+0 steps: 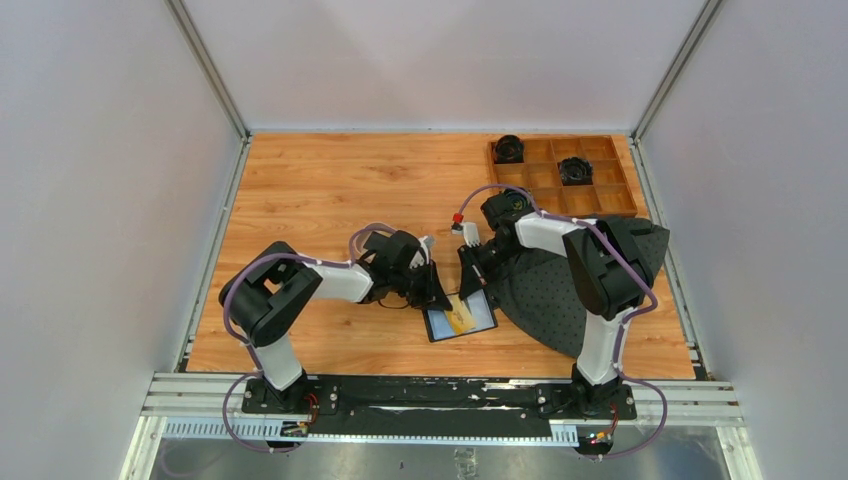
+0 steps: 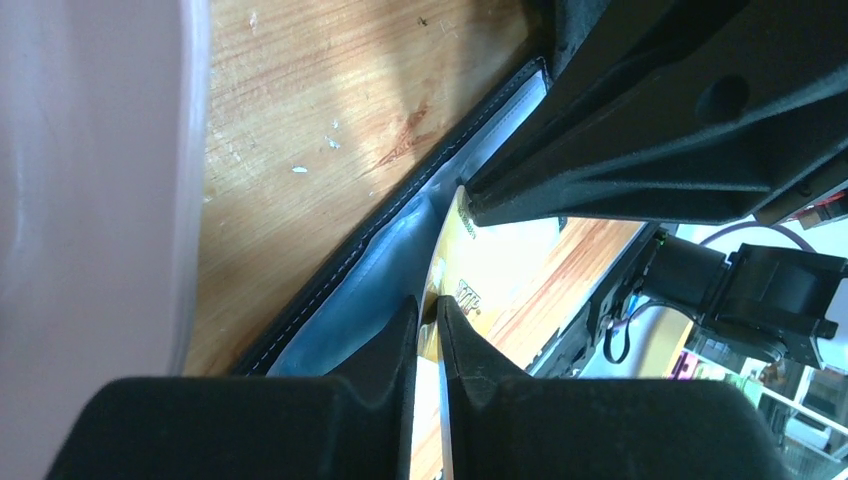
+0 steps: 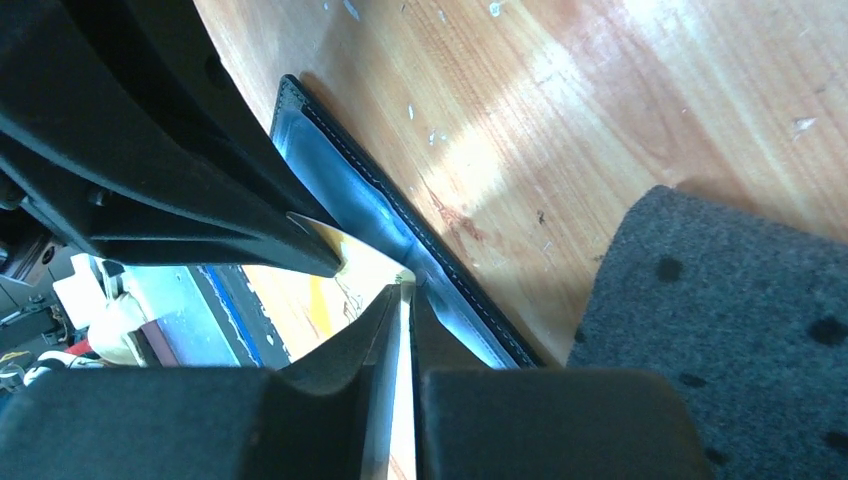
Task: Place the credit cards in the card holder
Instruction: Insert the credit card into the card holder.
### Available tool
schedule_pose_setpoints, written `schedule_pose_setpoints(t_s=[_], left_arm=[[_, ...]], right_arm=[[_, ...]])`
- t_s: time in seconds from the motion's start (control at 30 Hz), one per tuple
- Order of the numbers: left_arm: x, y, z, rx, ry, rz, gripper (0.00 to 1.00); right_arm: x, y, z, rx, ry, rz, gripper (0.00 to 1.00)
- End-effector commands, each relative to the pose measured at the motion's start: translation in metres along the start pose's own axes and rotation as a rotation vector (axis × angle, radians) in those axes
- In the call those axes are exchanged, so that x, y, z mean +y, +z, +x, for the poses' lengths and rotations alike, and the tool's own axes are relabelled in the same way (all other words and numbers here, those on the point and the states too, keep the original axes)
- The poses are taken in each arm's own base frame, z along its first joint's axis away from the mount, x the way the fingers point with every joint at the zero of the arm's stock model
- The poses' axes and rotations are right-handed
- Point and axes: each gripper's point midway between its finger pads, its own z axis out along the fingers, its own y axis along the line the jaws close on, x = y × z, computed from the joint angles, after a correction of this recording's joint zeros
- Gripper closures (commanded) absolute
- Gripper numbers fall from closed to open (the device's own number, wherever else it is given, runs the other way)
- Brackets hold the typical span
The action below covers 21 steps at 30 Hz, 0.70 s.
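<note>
Your left claw (image 2: 427, 310) and right claw (image 3: 405, 295) both pinch the card (image 2: 490, 265) over the holder (image 2: 390, 270). Opposing pulls may buckle it.

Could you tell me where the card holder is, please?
In the top view, the card holder lies open at the table's front centre, just left of the dark mat.

- You have the card holder (image 1: 485, 320) lying open and flat on the worktop (image 1: 330, 190). It is black-edged with pale stitching, and its inner face has a blue-grey sheen.
- One gold card (image 1: 460, 318) sits on that open face, printed side up, at a slant to the holder's edges.
</note>
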Motion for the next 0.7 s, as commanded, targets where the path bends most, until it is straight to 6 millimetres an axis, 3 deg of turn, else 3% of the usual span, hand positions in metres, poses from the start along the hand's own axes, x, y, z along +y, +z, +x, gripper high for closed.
schedule_pose_setpoints(t_s=[0.0, 0.2, 0.43, 0.67], left_arm=[[0.037, 0.006, 0.018, 0.055, -0.033, -0.128, 0.9], [0.039, 0.008, 0.025, 0.087, -0.058, -0.124, 0.91], [0.047, 0.003, 0.035, 0.152, -0.071, -0.184, 0.91], [0.05, -0.013, 0.047, 0.222, -0.089, -0.258, 0.9]], right_arm=[[0.016, -0.008, -0.007, -0.031, -0.043, -0.044, 0.87], [0.026, -0.018, -0.016, -0.071, -0.088, -0.061, 0.82], [0.019, -0.023, -0.018, -0.086, -0.102, -0.001, 0.83], [0.013, -0.025, -0.019, -0.094, -0.096, 0.037, 0.85]])
